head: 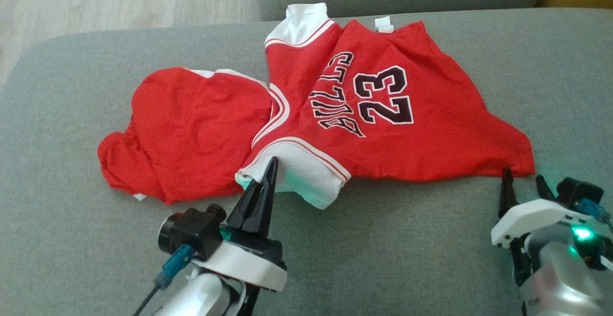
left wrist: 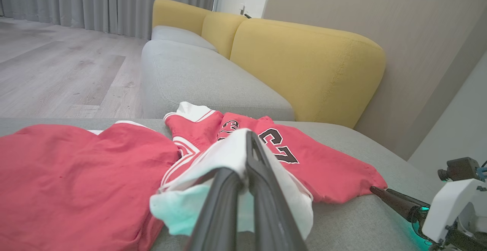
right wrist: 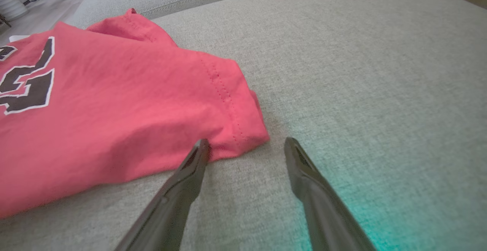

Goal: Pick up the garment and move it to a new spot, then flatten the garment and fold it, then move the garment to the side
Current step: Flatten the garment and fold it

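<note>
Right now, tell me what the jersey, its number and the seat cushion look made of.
The red Bulls jersey looks like matte knit, fibre unclear; it drapes in creases, with a stitched hem. The number 23 is seemingly a flat print, black with white outline. The grey seat cushion looks like matte woven upholstery, fine weave showing in the right wrist view.

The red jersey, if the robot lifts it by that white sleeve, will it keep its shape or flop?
Probably flop: the red jersey lies in soft folds, and the white sleeve drapes over the left gripper pinching it. It looks thin, so likely light. On the woven grey cushion it would probably drag and bunch.
</note>
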Available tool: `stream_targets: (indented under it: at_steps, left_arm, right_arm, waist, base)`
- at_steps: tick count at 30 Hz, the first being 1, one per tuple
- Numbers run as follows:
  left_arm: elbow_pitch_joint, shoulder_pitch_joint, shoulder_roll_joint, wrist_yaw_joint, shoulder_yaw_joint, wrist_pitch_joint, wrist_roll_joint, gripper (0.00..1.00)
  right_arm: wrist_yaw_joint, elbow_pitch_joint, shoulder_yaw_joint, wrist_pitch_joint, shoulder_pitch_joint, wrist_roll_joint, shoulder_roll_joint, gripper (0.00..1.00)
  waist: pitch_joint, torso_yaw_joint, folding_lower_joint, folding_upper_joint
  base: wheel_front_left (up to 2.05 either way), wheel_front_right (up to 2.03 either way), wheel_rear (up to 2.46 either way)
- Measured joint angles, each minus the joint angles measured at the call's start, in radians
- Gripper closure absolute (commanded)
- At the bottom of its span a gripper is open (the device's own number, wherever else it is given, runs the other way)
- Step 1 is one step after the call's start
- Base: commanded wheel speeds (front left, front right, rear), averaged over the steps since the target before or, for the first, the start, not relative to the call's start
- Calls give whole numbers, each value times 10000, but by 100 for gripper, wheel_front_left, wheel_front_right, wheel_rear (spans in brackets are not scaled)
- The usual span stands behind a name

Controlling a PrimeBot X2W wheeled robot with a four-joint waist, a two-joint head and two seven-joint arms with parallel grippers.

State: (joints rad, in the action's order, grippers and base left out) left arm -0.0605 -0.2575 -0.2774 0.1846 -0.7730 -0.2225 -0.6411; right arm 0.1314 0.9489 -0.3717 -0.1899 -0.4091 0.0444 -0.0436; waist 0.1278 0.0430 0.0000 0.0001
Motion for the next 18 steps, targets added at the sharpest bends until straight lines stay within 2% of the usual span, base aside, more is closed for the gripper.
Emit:
stream_targets:
  at_steps: [11,12,13,14,15,18]
  left_arm:
    - [19,-26,-17,2,-12,12,90,100]
    - [17,-34,-19,2,-15,13,90,100]
    - [15,-39,-23,4,-17,19,90,100]
    - [8,-40,-25,4,-19,29,90,100]
    - [-2,-40,-29,4,-19,29,90,100]
    - [-52,-41,-59,6,-13,77,90,100]
  right_arm:
    - [0,1626,-382,-600,-1331,700,-35,0]
    - [0,1712,-360,-610,-1419,700,-36,3]
    - [0,1801,-334,-610,-1505,700,-38,55]
    - [0,1856,-293,-610,-1567,696,-40,82]
    - [0,1837,-234,-610,-1590,681,-38,100]
    - [0,1553,105,-608,-1591,219,-35,100]
  waist:
    - [260,-121,1,0]
    - [277,-125,0,0]
    - [288,-128,0,0]
    - [292,-132,0,0]
    - [290,-137,0,0]
    - [224,-174,0,0]
  base:
    - [0,0,0]
    - [0,0,0]
    - [0,0,0]
    - [0,0,0]
    - [0,0,0]
    - [0,0,0]
